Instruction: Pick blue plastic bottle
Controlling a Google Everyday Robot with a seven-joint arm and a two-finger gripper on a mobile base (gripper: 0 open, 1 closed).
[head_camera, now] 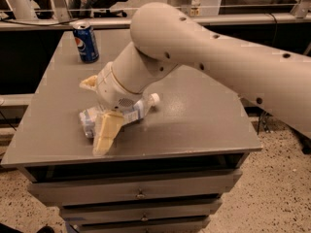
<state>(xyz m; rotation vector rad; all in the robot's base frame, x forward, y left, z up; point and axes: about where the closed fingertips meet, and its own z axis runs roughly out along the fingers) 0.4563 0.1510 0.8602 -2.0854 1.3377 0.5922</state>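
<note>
The blue plastic bottle (86,121) lies on its side on the grey table (194,125), near the front left, with its white cap (154,99) pointing right. My gripper (92,117) is down over the bottle, fingers spread. One cream finger (105,132) stands in front of the bottle with its tip near the table's front edge. The other finger (89,83) shows behind the bottle. The wrist hides the bottle's middle. The jaws are open, with the bottle between them.
A dark blue Pepsi can (86,42) stands upright at the table's back left. The table has drawers (141,194) below its front edge. My large arm (218,57) stretches in from the right across the table. Chairs and a rail stand behind.
</note>
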